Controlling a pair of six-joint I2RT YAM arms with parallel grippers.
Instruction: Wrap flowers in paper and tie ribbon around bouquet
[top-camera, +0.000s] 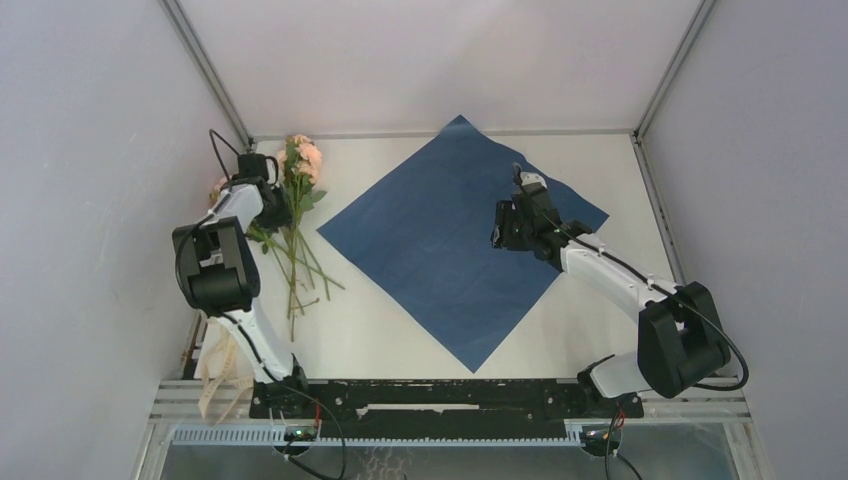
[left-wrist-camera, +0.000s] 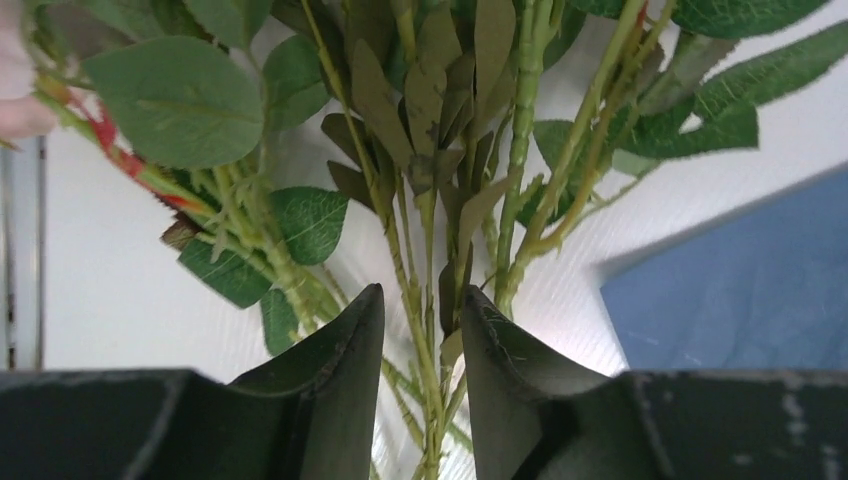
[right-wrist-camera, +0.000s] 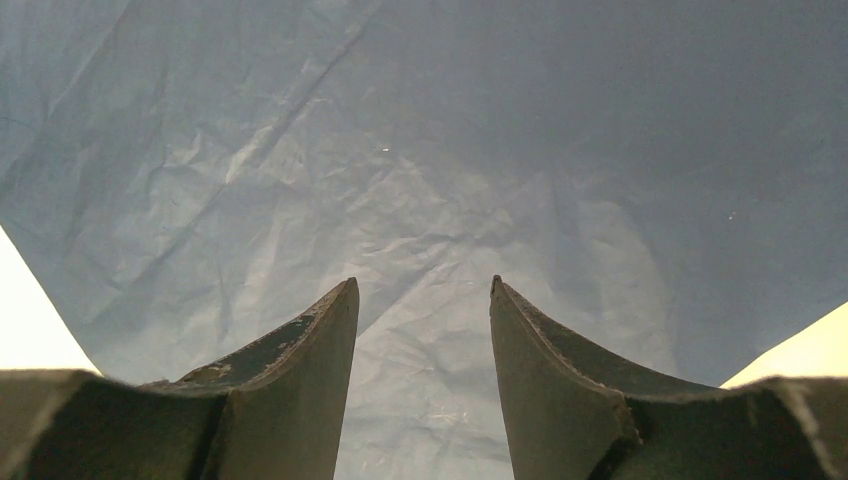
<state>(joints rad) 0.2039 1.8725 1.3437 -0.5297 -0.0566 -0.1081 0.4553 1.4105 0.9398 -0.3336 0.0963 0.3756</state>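
Top view: bright, even, diffuse light from overhead, w/ only faint soft shadows on the paper (top-camera: 440, 240) and the white table (top-camera: 600, 330), and it's sharp edge to edge. Left wrist cam is backlit: left gripper (left-wrist-camera: 423, 292) reads near-black, table glares white, flowers (left-wrist-camera: 175, 100) go soft up close, esp. the pink blur at the left edge. Right wrist cam is dimmer: paper creases catch light on the left, fading darker to the right, w/ table corners blown out.

The flowers (top-camera: 296, 200) lie blooms far, stems near; the blue paper (top-camera: 440, 240) lies flat beside them.
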